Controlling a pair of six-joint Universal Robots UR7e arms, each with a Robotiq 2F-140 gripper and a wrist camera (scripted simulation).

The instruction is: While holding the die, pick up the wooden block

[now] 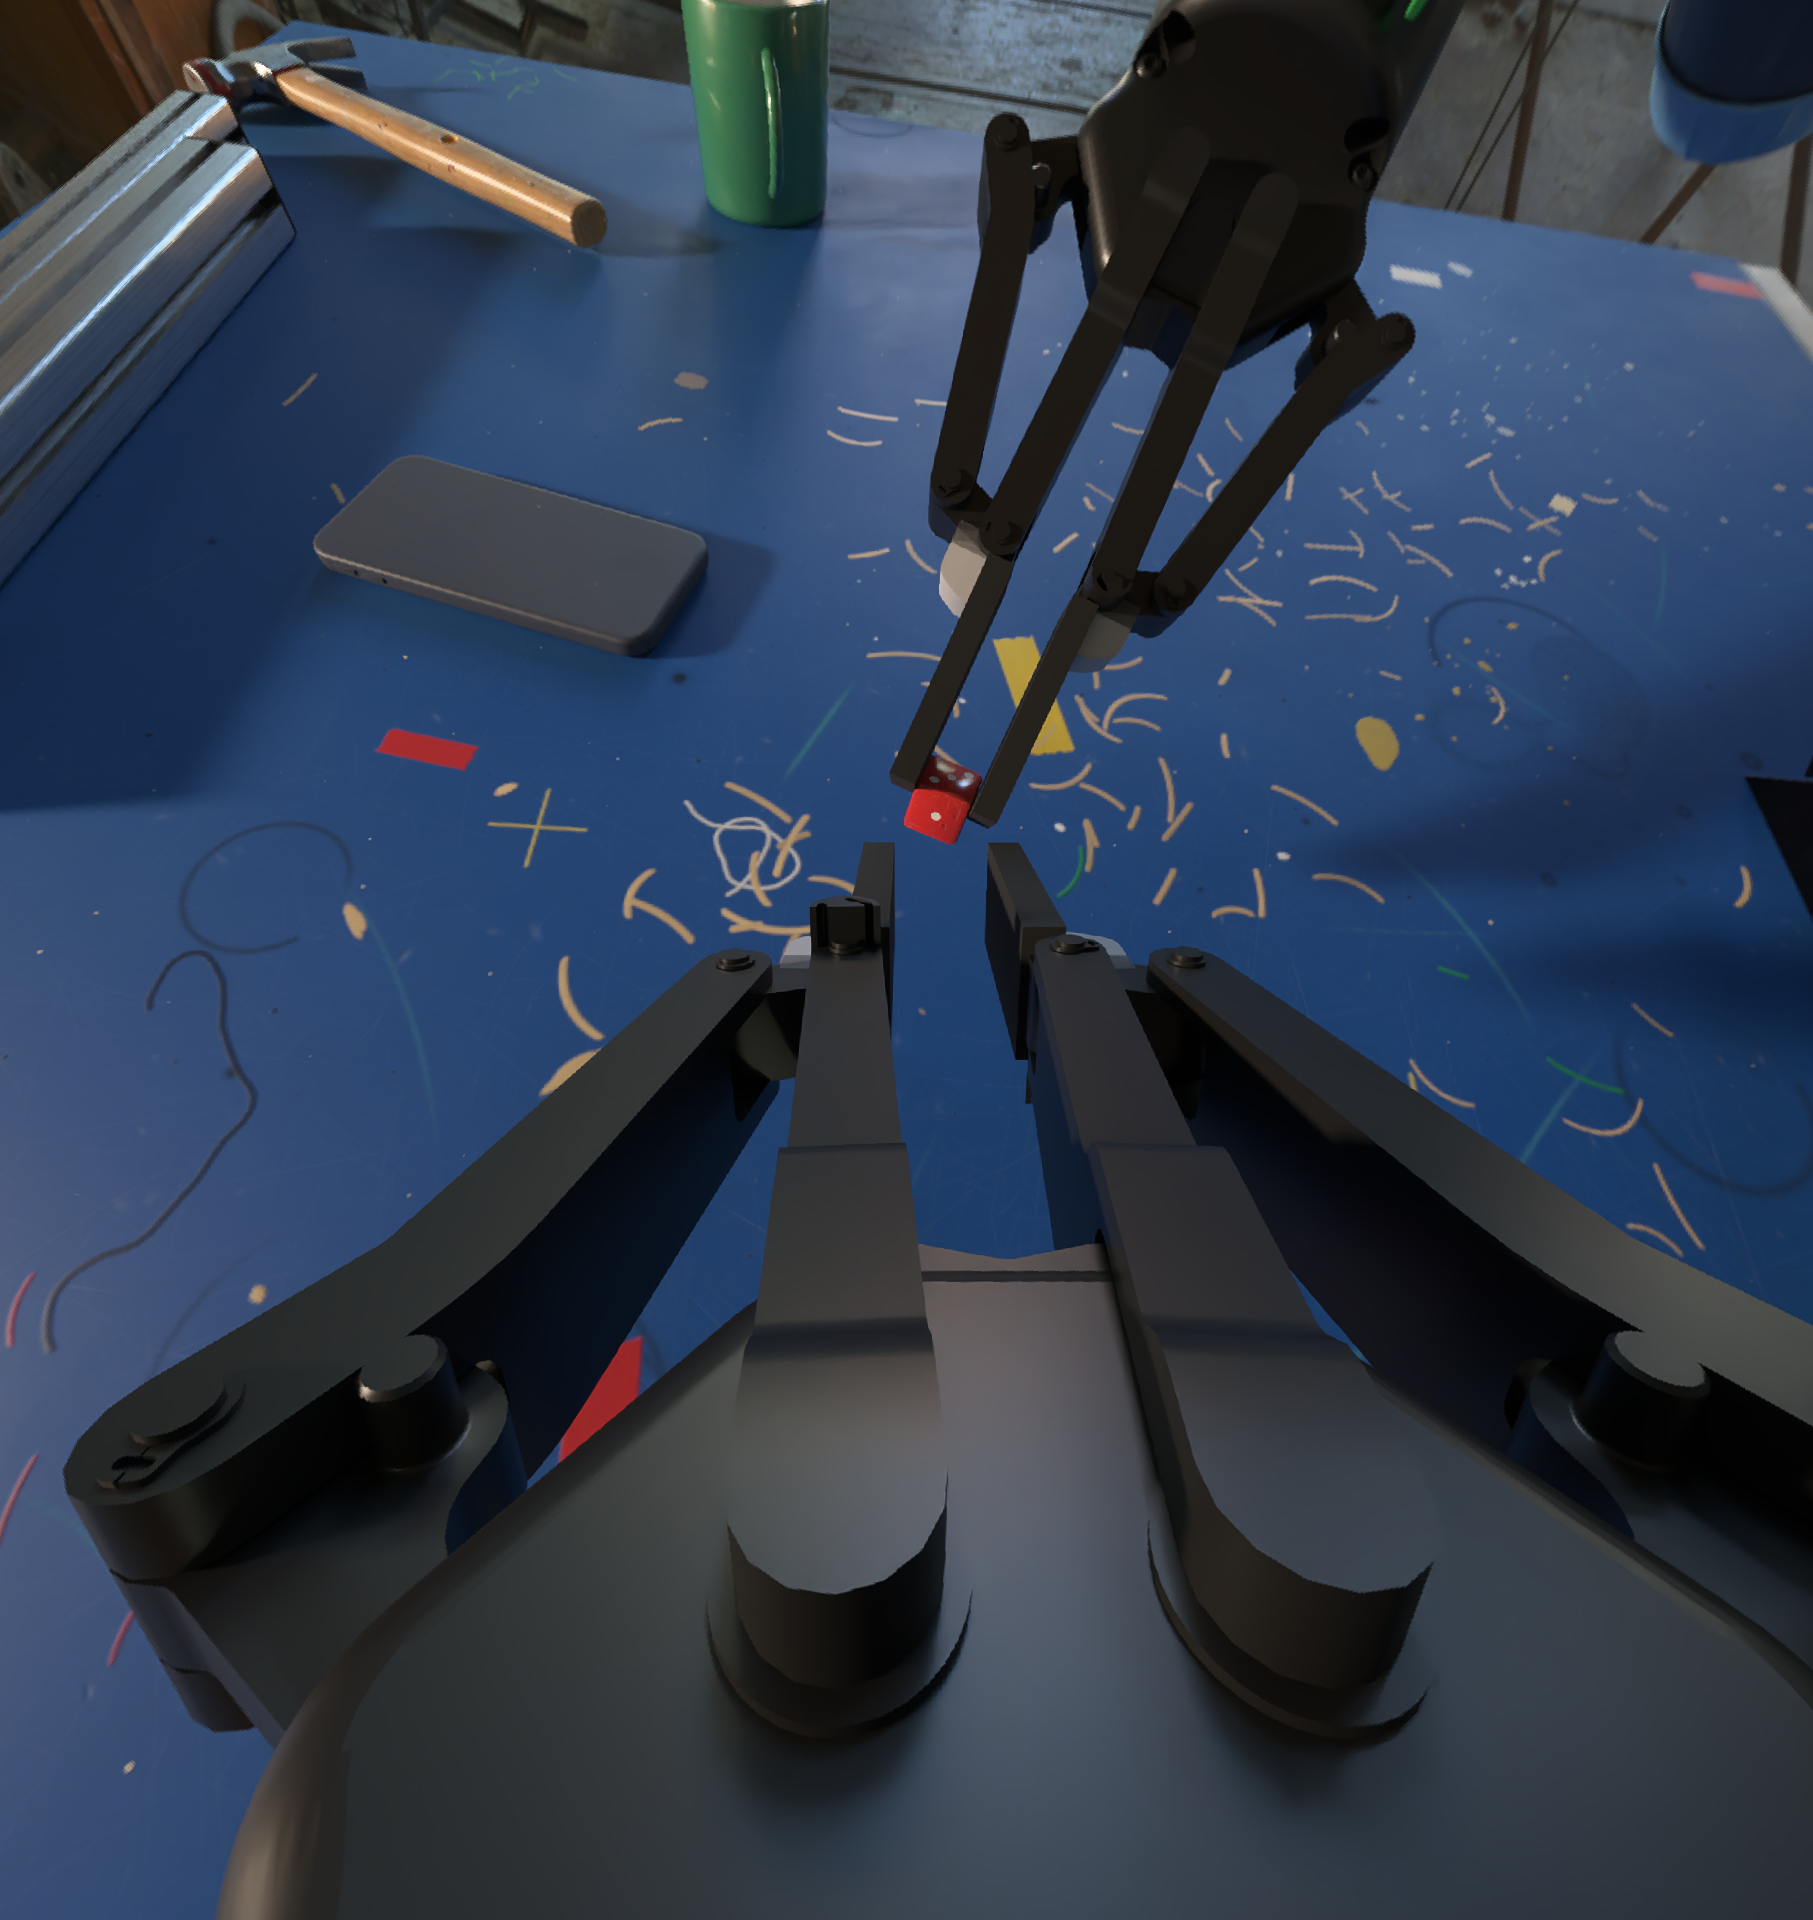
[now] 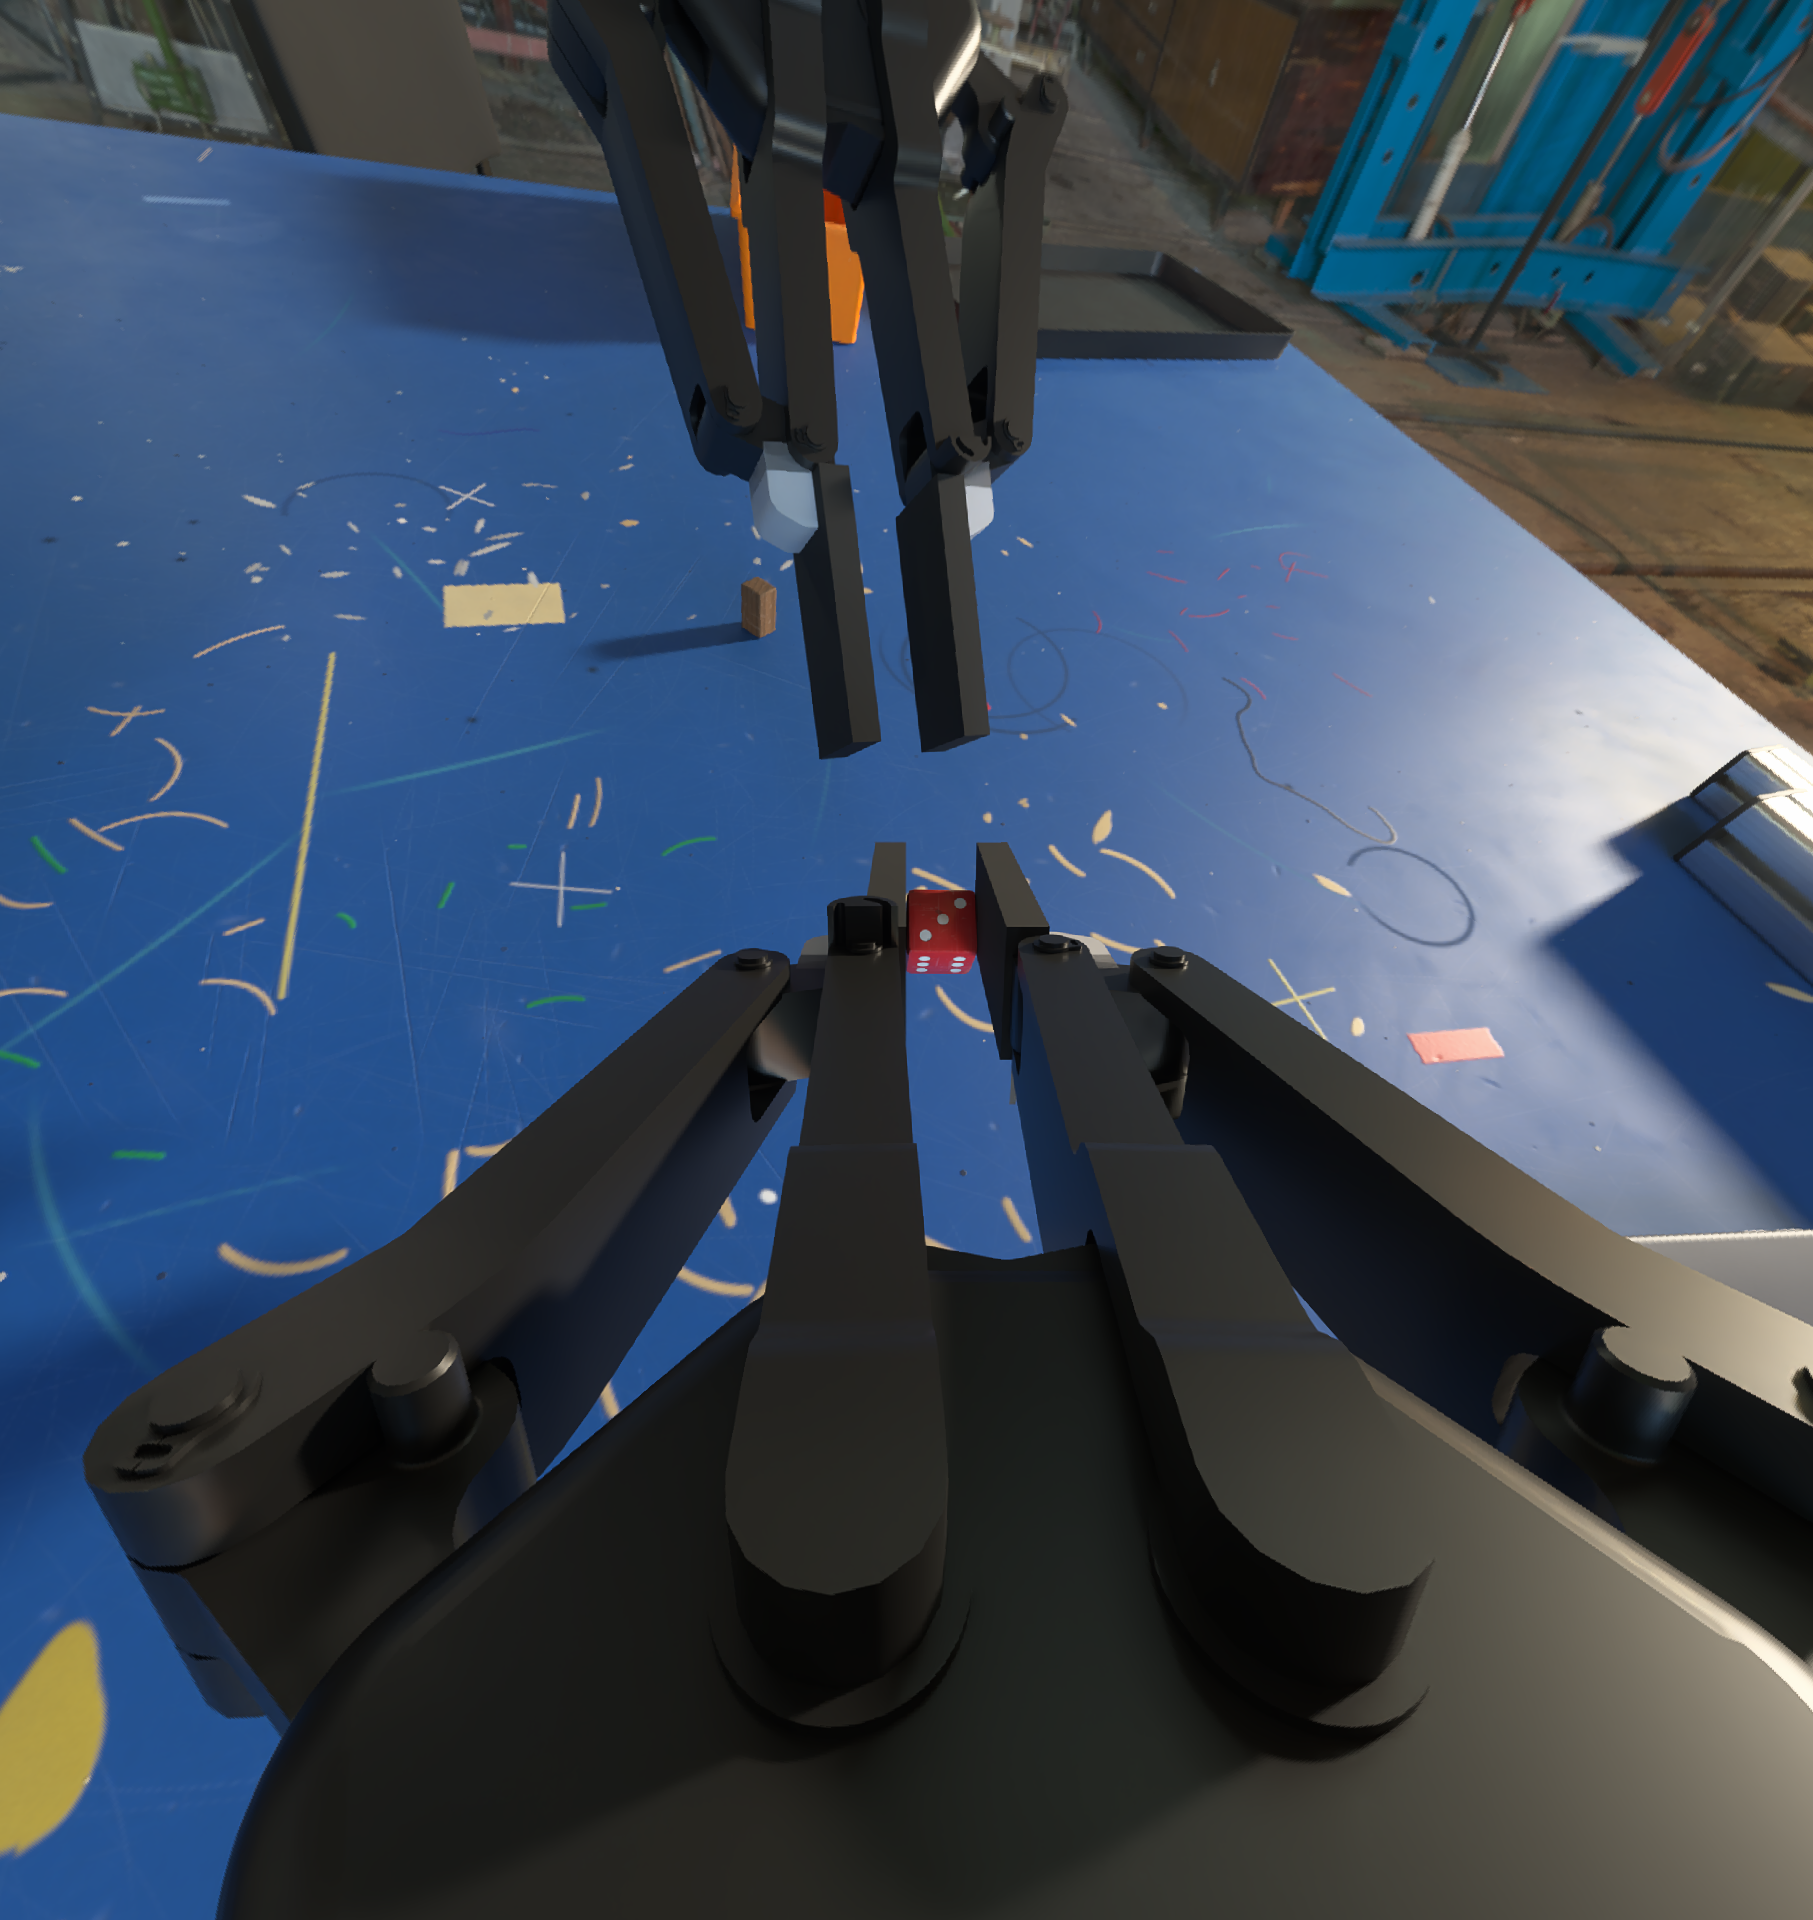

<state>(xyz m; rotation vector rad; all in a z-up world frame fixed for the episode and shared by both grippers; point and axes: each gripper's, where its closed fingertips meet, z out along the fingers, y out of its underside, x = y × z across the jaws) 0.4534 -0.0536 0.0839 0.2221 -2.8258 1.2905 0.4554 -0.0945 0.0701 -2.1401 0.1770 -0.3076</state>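
The red die (image 2: 940,930) with white pips is pinched between the fingers of my right gripper (image 2: 940,862), held a little above the blue table (image 2: 362,987). In the left wrist view the right gripper (image 1: 943,796) hangs tilted with the die (image 1: 933,816) at its tips. My left gripper (image 1: 940,862) is empty, its fingers a narrow gap apart, tips facing the die. It also shows in the right wrist view (image 2: 900,740). The small brown wooden block (image 2: 758,607) stands on the table just left of the left gripper's fingers, apart from them.
A hammer (image 1: 414,135), a green mug (image 1: 762,114), a dark phone (image 1: 512,556) and a metal rail (image 1: 81,312) lie on the table's far side. An orange object (image 2: 842,281) and a black tray (image 2: 1162,312) sit behind the left gripper.
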